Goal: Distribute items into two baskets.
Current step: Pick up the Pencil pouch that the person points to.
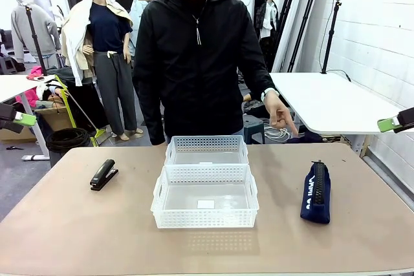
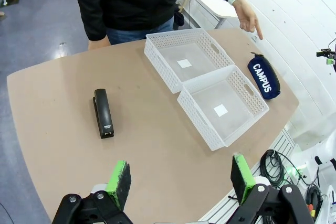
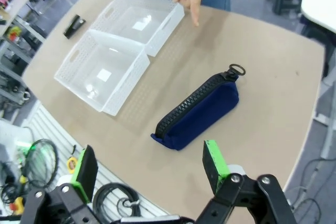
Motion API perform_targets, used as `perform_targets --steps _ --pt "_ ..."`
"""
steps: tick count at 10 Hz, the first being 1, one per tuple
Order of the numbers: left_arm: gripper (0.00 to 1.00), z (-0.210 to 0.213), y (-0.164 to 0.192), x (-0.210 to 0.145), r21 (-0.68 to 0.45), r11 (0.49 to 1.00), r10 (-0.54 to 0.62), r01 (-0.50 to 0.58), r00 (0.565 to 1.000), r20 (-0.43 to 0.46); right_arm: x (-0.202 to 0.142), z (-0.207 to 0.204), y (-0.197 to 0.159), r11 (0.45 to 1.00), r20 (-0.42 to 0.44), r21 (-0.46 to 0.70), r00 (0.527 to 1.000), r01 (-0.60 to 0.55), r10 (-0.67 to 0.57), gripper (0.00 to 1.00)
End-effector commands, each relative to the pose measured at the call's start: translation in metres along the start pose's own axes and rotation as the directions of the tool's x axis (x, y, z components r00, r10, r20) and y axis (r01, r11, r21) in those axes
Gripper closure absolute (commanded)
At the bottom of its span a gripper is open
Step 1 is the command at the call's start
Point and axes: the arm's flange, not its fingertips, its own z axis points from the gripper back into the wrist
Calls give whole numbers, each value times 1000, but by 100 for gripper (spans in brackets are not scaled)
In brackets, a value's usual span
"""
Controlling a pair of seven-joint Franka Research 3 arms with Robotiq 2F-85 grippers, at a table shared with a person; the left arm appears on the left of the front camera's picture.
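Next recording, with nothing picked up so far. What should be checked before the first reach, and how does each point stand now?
1. Near basket and far basket empty: ok.
2. Left gripper open, nothing between its pads: ok.
3. Right gripper open, nothing between its pads: ok.
4. Stapler lying free on the table, apart from the baskets: ok.
5. Pouch lying free, zip up, apart from the baskets: ok.
6. Person's hand out of the way: not ok, it points down over the table's far side, near the pouch.
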Motion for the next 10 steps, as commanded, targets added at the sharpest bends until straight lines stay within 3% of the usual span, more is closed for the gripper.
perform_targets --steps 1,4,6,7,10 --pt "0 0 2 0 -13 1000 -8 8 1000 10 36 -20 -7 998 -64 3 996 62 -62 0" --pt "0 0 2 0 -13 1000 -8 8 1000 10 75 -56 -4 971 -144 -110 964 210 -225 0" --pt "0 0 2 0 -13 1000 -8 8 1000 10 101 -92 -4 892 -186 -295 895 342 -405 0" --pt "0 0 2 0 -13 1000 -8 8 1000 10 112 -109 -2 832 -208 -373 837 410 -506 0" --pt "0 0 2 0 -13 1000 -8 8 1000 10 121 -153 -13 734 -248 -485 730 475 -636 0"
